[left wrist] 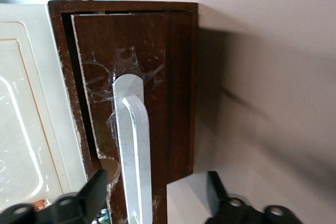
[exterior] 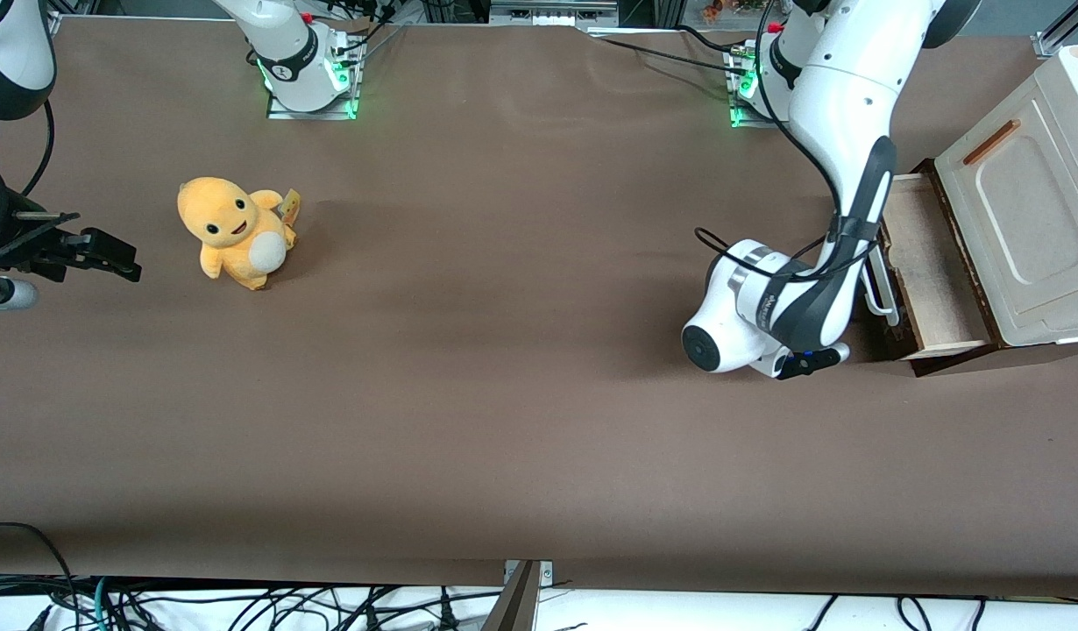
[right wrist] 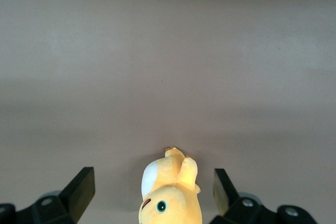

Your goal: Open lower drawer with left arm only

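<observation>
The lower drawer (exterior: 929, 263) stands pulled partly out of the cabinet, and its pale beige inside shows from above. Its dark brown front (left wrist: 157, 66) carries a white loop handle (left wrist: 134, 150). The left arm (exterior: 841, 131) reaches down in front of the drawer, and its wrist hides most of the gripper in the front view. In the left wrist view the gripper (left wrist: 155, 190) is open. Its black fingers (left wrist: 94, 190) stand on either side of the handle, with a gap between each and the handle.
Above the drawer the cabinet's cream panel (exterior: 1021, 210) has a thin orange-brown bar handle (exterior: 990, 142). An orange plush toy (exterior: 234, 232) sits on the brown table (exterior: 504, 394) toward the parked arm's end.
</observation>
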Robot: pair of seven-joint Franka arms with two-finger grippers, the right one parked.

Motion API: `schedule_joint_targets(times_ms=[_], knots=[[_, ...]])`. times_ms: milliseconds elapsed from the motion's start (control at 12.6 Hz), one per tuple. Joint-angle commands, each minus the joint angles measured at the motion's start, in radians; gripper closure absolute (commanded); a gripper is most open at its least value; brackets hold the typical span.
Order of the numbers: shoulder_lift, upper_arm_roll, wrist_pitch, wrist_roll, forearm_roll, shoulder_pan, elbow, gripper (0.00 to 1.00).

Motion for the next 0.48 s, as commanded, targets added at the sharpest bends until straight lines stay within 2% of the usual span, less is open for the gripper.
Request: schedule_joint_targets(times_ms=[0,397], knots=[[0.013,0.006,-0.023,0.033,-0.073,-0.004,0.078,0.00],[0.005,0.012,-0.026,0.034,-0.226,0.003,0.216,0.00]])
